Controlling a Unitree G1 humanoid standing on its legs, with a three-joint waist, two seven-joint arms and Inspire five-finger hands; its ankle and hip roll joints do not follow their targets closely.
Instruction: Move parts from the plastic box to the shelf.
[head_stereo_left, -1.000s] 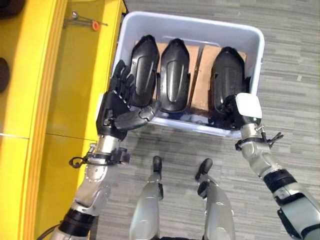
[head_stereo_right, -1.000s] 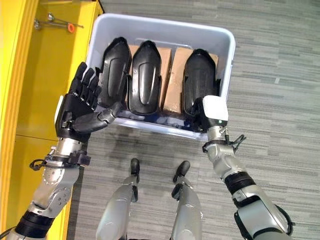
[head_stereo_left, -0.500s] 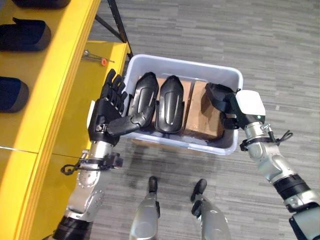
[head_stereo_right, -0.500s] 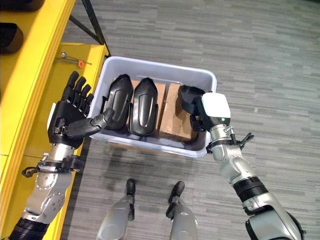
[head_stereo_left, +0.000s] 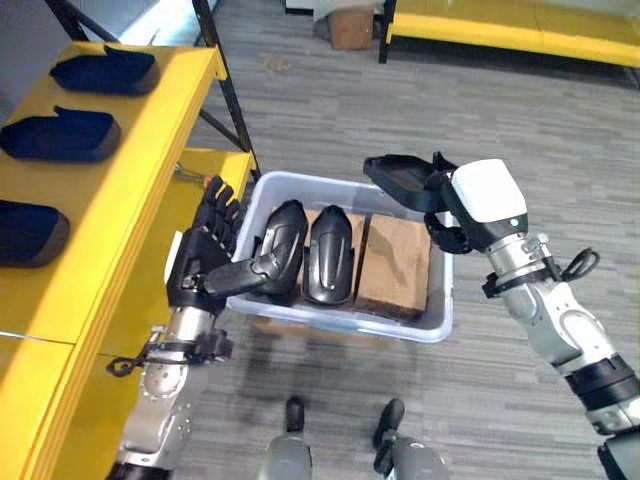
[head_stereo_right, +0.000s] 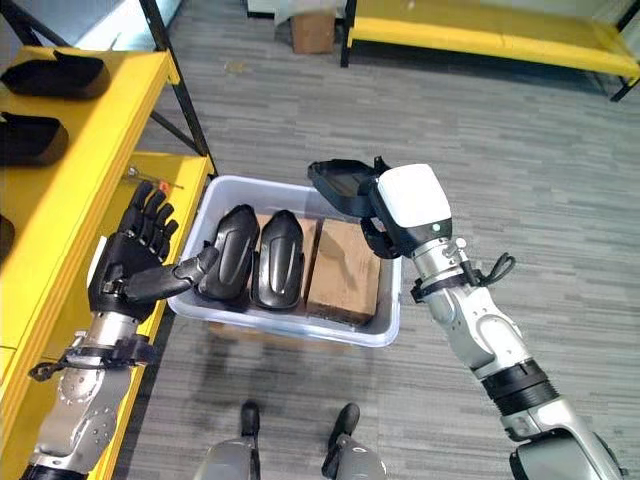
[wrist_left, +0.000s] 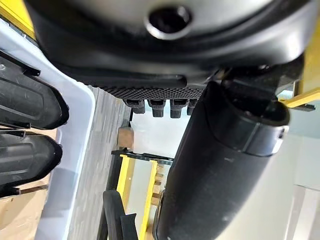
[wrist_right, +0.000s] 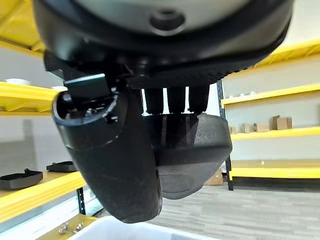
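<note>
The pale plastic box (head_stereo_left: 338, 327) stands on the floor beside the yellow shelf (head_stereo_left: 110, 190). Two black moulded parts (head_stereo_left: 280, 252) (head_stereo_left: 328, 256) lie side by side in its left half, next to a brown cardboard block (head_stereo_left: 392, 266). My right hand (head_stereo_left: 472, 205) is raised above the box's far right corner, shut on a third black part (head_stereo_left: 398, 180); the right wrist view shows the fingers curled over that part (wrist_right: 200, 145). My left hand (head_stereo_left: 200, 270) is open at the box's left wall, thumb stretched towards the nearest part, holding nothing.
Three black parts (head_stereo_left: 105, 71) (head_stereo_left: 60, 135) (head_stereo_left: 22, 231) rest on the shelf's middle board. A small tool with an orange tip (head_stereo_left: 197, 178) lies on the lower board. A black shelf post (head_stereo_left: 226, 95) rises behind the box. A cardboard carton (head_stereo_left: 350, 27) and a tall yellow rack (head_stereo_left: 520, 22) stand far off.
My right hand has lifted the right-hand part up out of the box, baring the cardboard under it. The camera has tilted up, showing more shelf. The left hand stays open by the box.
</note>
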